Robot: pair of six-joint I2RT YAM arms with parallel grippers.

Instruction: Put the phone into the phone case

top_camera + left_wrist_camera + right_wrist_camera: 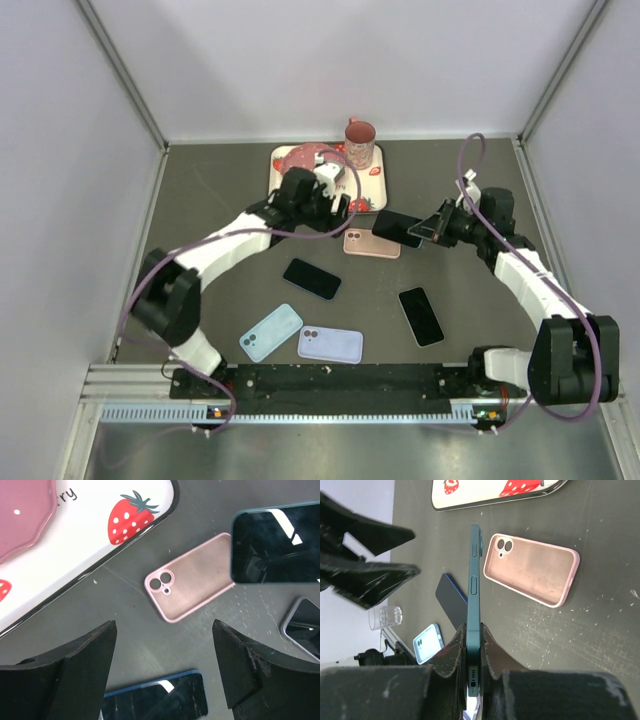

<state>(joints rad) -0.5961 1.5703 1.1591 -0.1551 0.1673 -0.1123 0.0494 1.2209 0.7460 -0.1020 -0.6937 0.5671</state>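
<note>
Toward the arm bases, well short of both sets of jaws, a black phone (421, 316) and a dark blue phone (311, 278) lie flat on the counter (220, 190). Farther in, the right jaws are clamped tight on the lower end of the dark green phone (474, 580), holding it screen up, clear of the counter. Just beside its raised tip, the pink case (532, 570) lies open side up on the counter, between the two sets of jaws. The left jaws stand wide apart over it, gripping nothing. Behind the left jaws sits a strawberry tray (280, 175) carrying a pink plate (305, 157), with a mug (360, 135) at its far edge.
</note>
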